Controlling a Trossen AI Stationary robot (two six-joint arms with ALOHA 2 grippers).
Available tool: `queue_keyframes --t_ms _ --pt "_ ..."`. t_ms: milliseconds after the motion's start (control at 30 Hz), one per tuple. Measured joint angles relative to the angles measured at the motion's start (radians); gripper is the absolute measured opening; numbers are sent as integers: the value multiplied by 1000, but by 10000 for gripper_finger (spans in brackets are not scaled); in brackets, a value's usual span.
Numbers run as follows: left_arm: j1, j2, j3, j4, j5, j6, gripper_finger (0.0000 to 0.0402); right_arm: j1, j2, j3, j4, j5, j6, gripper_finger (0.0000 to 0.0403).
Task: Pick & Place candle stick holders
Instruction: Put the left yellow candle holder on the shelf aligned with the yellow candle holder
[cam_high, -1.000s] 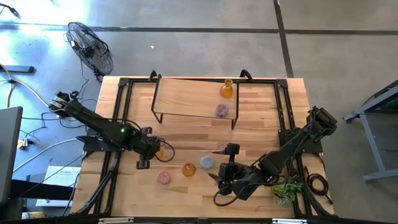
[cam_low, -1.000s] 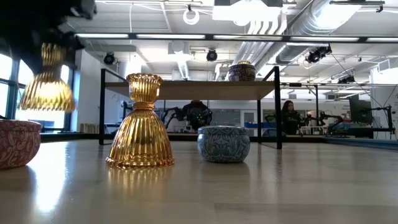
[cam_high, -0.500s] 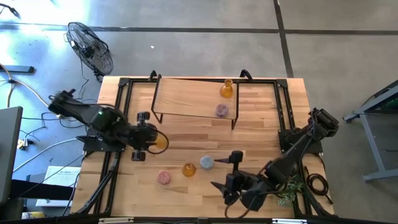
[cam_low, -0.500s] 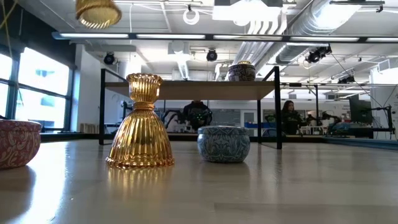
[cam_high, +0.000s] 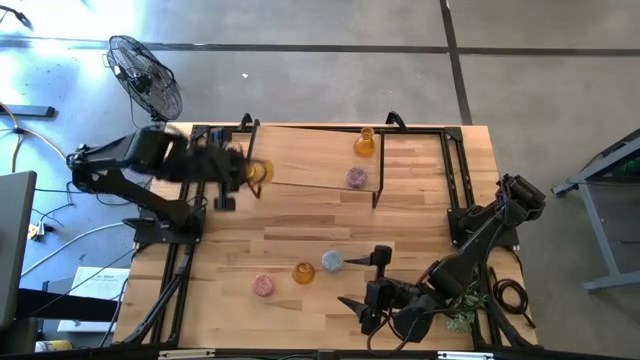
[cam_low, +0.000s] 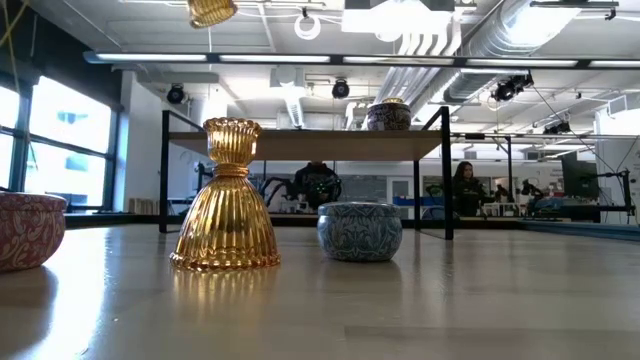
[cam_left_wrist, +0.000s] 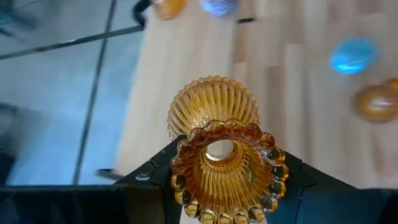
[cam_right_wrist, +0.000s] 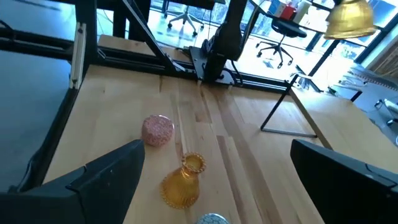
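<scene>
Bright even daylight, ceiling strip lights glaring above the raised shelf (cam_low: 300, 143), soft reflection on the table (cam_low: 400, 300) below the amber holder (cam_low: 226, 196), left wrist view motion-blurred beyond its held amber holder (cam_left_wrist: 221, 155)

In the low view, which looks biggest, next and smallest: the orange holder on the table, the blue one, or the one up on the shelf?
1. Orange holder
2. Blue holder
3. Shelf holder, but it stands farther from the camera, so its real size is unsure.
</scene>
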Motion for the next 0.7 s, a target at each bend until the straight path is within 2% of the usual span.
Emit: queue_keyframes --t_ms 133,300,400,567,700 --pt "177 41 52 3 114 136 149 5 1 0 1 0 40 398" --pt "390 126 115 17 186 247 149 14 10 0 17 11 58 398" --pt "513 192 142 19 279 311 149 19 15 0 33 9 58 398" --pt "694 301 157 19 442 350 149 19 31 0 58 6 58 398" --pt "793 374 157 14 513 349 149 19 40 0 60 5 62 398"
